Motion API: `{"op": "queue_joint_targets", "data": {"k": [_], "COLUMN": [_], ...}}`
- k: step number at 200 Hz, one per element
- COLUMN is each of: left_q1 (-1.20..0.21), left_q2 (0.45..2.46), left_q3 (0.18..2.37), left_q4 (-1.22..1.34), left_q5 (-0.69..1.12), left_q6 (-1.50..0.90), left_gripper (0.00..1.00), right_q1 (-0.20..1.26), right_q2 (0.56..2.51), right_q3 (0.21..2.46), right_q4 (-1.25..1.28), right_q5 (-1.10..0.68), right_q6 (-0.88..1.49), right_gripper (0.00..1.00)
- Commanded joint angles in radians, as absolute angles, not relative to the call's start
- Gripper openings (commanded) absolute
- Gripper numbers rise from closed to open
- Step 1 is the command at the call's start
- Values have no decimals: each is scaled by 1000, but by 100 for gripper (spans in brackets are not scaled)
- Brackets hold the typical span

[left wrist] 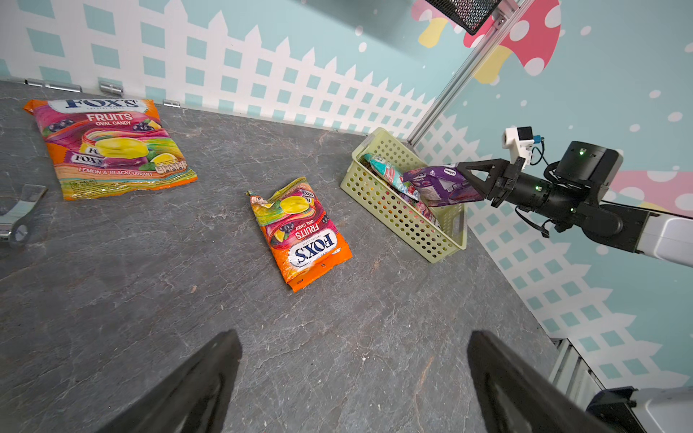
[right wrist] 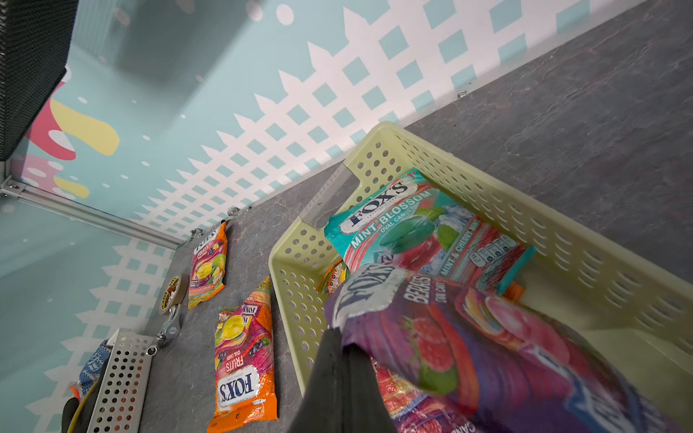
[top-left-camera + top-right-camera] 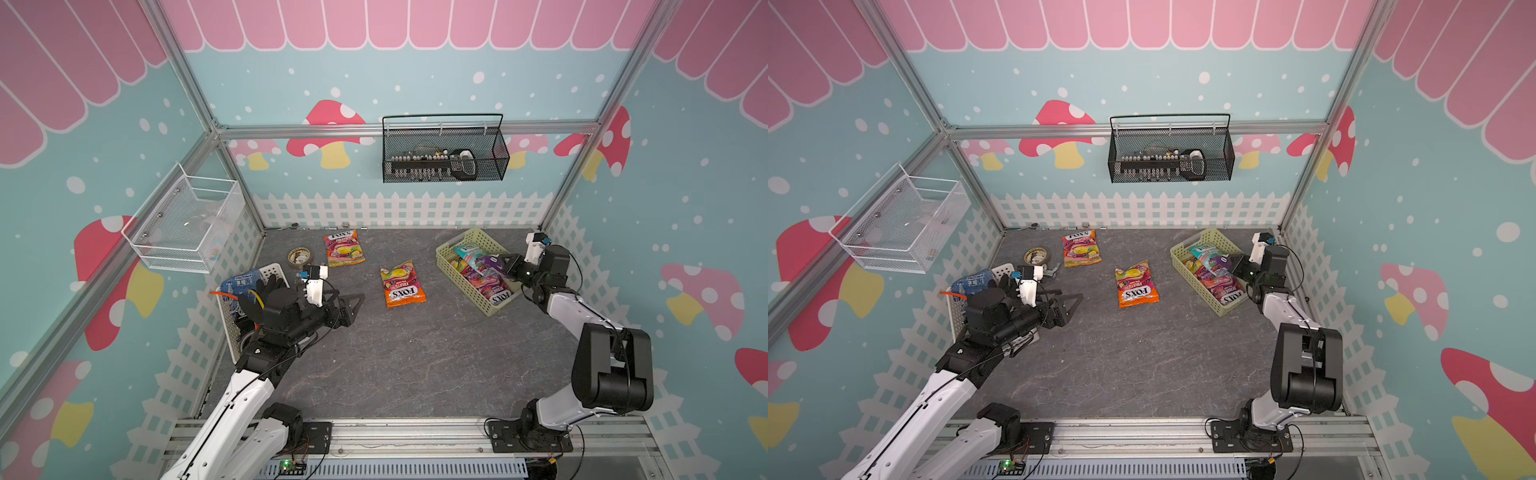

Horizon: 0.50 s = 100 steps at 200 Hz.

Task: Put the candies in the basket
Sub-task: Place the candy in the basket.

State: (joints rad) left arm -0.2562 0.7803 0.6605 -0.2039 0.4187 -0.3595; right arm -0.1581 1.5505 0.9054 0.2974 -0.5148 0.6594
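The purple candy bag (image 1: 438, 185) hangs over the middle of the pale yellow-green basket (image 3: 451, 259), pinched at one edge by the right gripper (image 1: 467, 180), whose jaws are clamped together on it; the bag is above the basket's contents rather than lying among them. Under it in the basket lie a teal mint bag (image 2: 420, 228) and pink berry bags (image 3: 490, 286). Out on the grey tabletop (image 3: 415, 357), an orange bag (image 3: 402, 284) lies near the basket's long side, and a second orange bag (image 3: 344, 248) lies farther from the basket, near the back fence. The left gripper (image 3: 353, 305) hovers well apart from the basket, beyond both orange bags, jaws spread wide and holding nothing.
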Motion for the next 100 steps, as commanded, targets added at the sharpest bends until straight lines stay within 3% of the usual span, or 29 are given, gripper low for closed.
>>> {"op": "queue_joint_targets", "data": {"k": [1, 59, 100], "left_q1": [-252, -253, -252], "left_q2": [762, 759, 749], "left_q3": [644, 642, 639], "left_q4": [-189, -189, -189], "left_q5": [414, 412, 405], "left_q6": [-356, -356, -356], "left_gripper": [99, 99, 99], "right_q1": [-159, -159, -159], "right_q2": [1564, 1646, 1613], "right_q3": [949, 1074, 909], "right_q4": [365, 427, 427], "right_q5": [-546, -616, -618], "right_q6": [657, 671, 700], "right_gripper": [0, 0, 0]}}
